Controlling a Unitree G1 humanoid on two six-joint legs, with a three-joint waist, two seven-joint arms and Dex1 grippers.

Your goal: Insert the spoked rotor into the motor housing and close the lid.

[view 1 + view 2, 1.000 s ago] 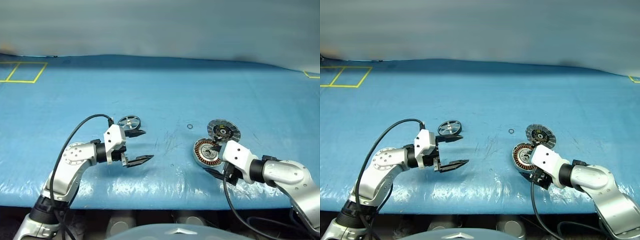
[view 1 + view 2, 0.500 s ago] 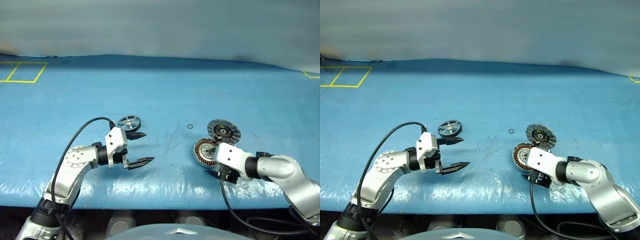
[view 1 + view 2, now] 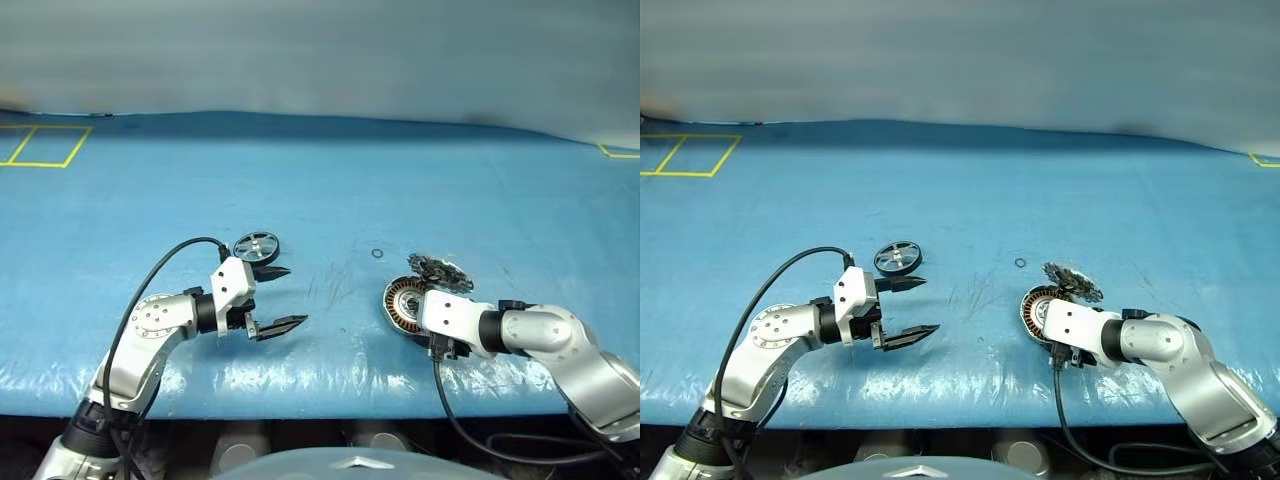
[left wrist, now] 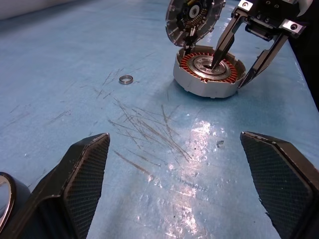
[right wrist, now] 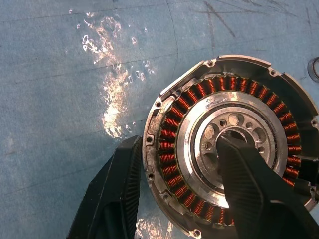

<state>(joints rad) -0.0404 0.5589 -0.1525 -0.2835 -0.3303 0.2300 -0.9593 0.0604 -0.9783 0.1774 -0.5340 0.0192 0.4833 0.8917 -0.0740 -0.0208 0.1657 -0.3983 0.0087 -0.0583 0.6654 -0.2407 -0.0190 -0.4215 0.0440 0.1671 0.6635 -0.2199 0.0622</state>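
right gripper [image 4: 234, 59]: straddles the near wall of the motor housing [image 3: 404, 300] – one finger tip in the central hub, the other outside the rim. the fingers stand narrower than a second ago, yet there is a gap between the outer finger and the wall, so no firm grip yet.

lid [image 3: 436, 269]: a second ago it lay flat beside the housing; now it is tipped up on edge, leaning at the housing's far rim with its inner face toward the left arm. the arm seems to have nudged it as it settled in.

motor housing: sits flat on the blue table [image 3: 330, 180], copper windings up, cavity empty.

spoked rotor [image 3: 256, 246]: lies flat on the table just beyond the left gripper [image 3: 281, 297], well apart from the housing.

left gripper: fingers spread wide and holding nothing – same place as a second ago, the rotor not picked up.

small ring [image 3: 377, 254]: loose on the table, between rotor and lid.

meaning: my reading is that the right arm is closing on the housing wall to grasp it; the rotor is not yet fetched, and the tilted lid could slip onto the open cavity before then.
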